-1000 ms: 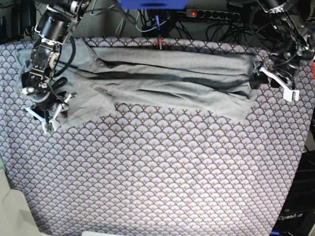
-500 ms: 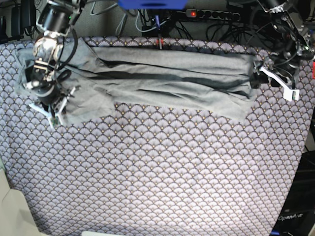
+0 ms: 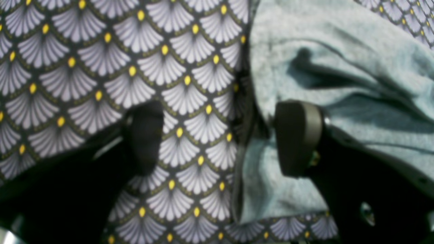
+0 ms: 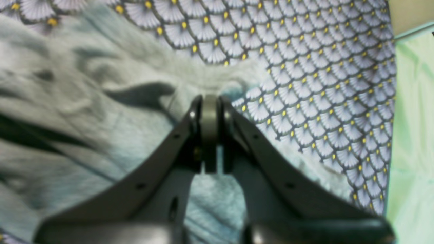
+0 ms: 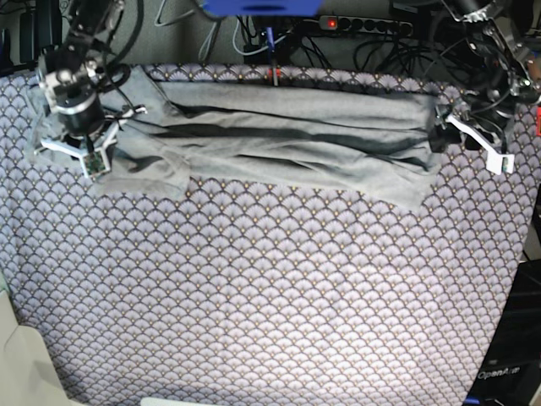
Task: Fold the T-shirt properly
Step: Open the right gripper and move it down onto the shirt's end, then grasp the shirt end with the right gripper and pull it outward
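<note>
The T-shirt [image 5: 279, 135] lies in a long folded band across the far side of my worktop [image 5: 270, 296], on the scallop-patterned cloth. My right tool [image 4: 210, 101] is pinched tight on a bit of its grey fabric at the shirt's edge — pads pressed together. My left tool [image 3: 220, 135] stands wide, straddling the other end's edge — one pad [image 3: 296, 137] over the knit, the other over bare cloth, gripping nothing.
</note>
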You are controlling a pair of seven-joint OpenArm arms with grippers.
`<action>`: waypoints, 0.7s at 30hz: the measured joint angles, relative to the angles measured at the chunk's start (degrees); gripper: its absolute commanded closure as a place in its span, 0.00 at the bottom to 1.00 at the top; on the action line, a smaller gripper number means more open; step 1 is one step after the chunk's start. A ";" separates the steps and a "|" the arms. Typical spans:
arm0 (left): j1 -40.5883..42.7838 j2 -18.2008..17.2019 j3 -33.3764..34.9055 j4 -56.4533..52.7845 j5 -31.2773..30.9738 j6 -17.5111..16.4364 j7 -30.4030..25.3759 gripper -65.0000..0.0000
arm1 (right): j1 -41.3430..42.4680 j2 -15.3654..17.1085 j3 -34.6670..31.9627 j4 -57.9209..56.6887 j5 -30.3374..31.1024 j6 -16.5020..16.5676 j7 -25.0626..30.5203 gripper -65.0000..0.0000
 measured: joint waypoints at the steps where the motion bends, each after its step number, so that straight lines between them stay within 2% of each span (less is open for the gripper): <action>1: 0.00 -0.07 0.00 0.00 0.00 0.02 0.00 0.23 | -1.22 0.11 0.00 0.66 1.18 0.07 0.66 1.00; 3: -0.22 -0.59 0.13 0.00 -0.09 -0.15 -0.04 0.23 | -2.82 0.74 0.07 0.35 1.16 0.09 0.92 1.00; 6: -0.09 -1.44 -0.04 0.00 0.07 0.07 -0.02 0.23 | -7.39 1.25 1.88 0.22 1.38 0.13 5.88 1.00; 11: -0.09 -1.33 0.04 0.00 -0.07 0.00 -0.07 0.23 | -13.18 1.07 4.37 0.20 6.16 0.11 12.79 1.00; 21: -0.15 -1.42 0.04 -0.07 -0.04 0.02 -0.04 0.23 | -15.47 1.36 9.68 -0.68 9.51 0.09 14.23 1.00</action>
